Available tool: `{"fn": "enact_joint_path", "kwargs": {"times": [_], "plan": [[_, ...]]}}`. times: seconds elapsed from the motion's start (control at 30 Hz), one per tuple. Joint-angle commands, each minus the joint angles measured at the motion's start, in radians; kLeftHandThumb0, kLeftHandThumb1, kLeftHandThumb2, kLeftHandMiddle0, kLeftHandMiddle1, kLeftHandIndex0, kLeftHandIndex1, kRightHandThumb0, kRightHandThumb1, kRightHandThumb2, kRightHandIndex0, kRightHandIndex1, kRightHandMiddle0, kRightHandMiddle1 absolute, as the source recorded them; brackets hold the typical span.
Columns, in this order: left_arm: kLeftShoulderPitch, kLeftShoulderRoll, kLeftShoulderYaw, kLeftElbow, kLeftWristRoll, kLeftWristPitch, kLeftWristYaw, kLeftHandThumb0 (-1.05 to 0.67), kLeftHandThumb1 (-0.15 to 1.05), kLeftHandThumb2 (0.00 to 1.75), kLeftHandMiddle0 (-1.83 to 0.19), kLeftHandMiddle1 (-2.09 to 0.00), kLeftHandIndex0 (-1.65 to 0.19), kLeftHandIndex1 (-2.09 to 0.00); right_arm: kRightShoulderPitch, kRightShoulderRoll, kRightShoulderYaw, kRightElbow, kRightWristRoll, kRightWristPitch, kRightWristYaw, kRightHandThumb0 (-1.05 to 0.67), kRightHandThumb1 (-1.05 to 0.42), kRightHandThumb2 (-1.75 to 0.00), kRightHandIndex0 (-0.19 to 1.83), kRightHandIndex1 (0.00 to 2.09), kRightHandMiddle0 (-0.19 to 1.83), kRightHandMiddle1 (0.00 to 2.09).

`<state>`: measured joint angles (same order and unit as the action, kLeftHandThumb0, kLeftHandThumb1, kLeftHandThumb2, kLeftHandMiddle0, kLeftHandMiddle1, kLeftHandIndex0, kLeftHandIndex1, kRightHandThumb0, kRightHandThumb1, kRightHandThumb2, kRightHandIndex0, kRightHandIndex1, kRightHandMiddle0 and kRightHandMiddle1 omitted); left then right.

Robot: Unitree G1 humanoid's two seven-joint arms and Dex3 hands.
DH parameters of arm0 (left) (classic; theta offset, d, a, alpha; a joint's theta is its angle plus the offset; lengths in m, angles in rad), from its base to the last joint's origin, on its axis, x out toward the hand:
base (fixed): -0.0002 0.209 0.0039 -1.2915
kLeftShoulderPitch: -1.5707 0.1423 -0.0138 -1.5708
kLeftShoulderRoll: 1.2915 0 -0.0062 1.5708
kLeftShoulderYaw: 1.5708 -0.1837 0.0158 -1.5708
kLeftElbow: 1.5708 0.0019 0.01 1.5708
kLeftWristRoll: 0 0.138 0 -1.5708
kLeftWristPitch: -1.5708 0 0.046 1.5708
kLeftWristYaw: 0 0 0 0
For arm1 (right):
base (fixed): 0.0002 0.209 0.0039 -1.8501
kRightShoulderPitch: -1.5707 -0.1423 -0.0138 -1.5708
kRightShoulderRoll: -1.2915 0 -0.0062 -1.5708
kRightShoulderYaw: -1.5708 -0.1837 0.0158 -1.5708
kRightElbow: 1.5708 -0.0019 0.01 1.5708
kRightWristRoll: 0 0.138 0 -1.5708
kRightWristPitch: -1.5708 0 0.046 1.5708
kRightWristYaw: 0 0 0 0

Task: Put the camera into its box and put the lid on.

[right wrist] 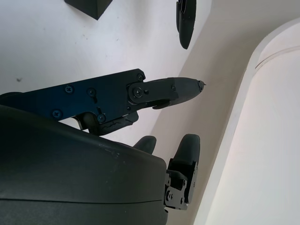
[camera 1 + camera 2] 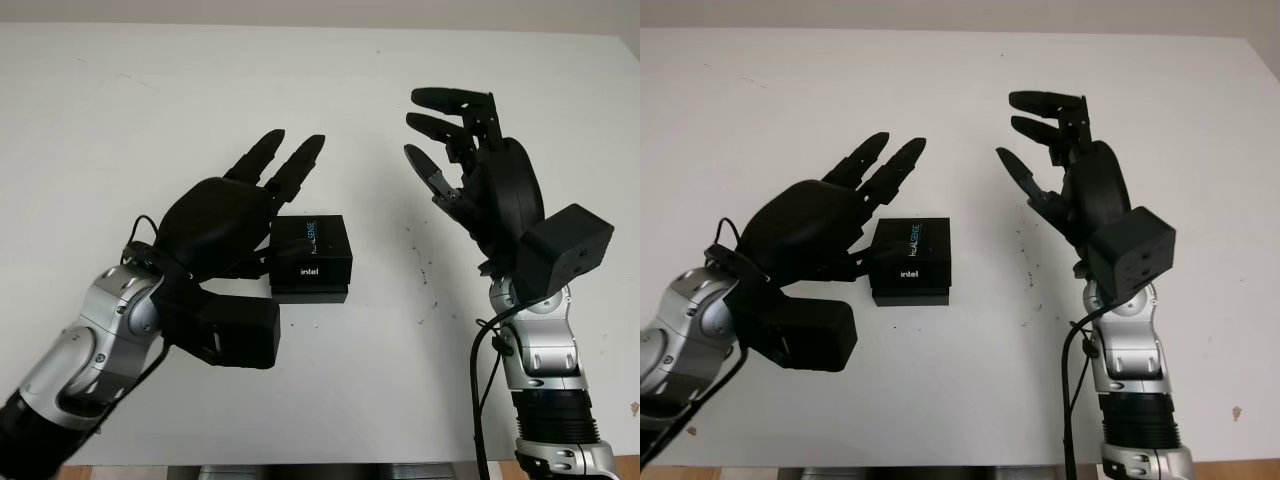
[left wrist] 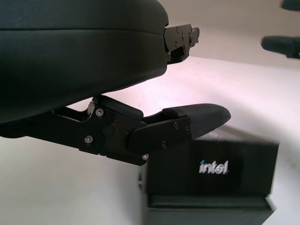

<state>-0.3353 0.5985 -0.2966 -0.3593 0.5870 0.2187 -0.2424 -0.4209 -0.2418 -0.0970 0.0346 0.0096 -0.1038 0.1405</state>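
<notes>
Intel camera box (image 2: pixel 311 259), black and with its lid on, sat near the middle of the white desk (image 2: pixel 120 120), closer to the near edge than the far one. The left hand (image 2: pixel 225 215) hovered just beside the box on its left, open and holding nothing, its thumb (image 3: pixel 187 122) reaching over the box's top edge; whether it touched could not be told. The right hand (image 2: pixel 470 170) was raised to the right of the box, well apart from it, open and holding nothing.
</notes>
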Motion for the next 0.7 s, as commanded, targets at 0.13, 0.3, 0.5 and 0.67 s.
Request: {"fn": "enact_joint_path", "kwargs": {"times": [0.13, 0.3, 0.5, 0.67], "plan": [[-0.030, -0.102, 0.072, 0.103, -0.102, -0.023, -0.007, -0.67, 1.05, 0.62, 0.19, 0.00, 0.19, 0.00, -0.065, -0.030, 0.008, 0.055, -0.017, -0.012, 0.019, -0.55, -1.05, -0.20, 0.03, 0.96, -0.08, 1.17], [-0.168, -0.097, 0.191, 0.294, -0.430, -0.058, -0.243, -0.80, 1.05, 0.50, 0.19, 0.00, 0.19, 0.00, -0.125, -0.039, 0.013, 0.118, -0.016, -0.024, 0.047, -0.52, -1.05, -0.21, 0.01, 0.94, -0.07, 1.19], [-0.370, 0.009, 0.243, 0.570, -0.665, -0.090, -0.632, -1.04, 1.05, 0.17, 0.19, 0.00, 0.19, 0.00, -0.138, -0.044, 0.017, 0.134, -0.041, -0.026, 0.042, -0.50, -1.05, -0.20, 0.01, 0.95, -0.10, 1.23], [-0.481, 0.056, 0.239, 0.711, -0.732, -0.115, -0.849, -1.05, 1.05, 0.14, 0.19, 0.00, 0.19, 0.00, -0.124, -0.043, 0.018, 0.126, -0.059, -0.007, 0.027, -0.47, -1.05, -0.20, -0.01, 0.92, -0.10, 1.21]]}}
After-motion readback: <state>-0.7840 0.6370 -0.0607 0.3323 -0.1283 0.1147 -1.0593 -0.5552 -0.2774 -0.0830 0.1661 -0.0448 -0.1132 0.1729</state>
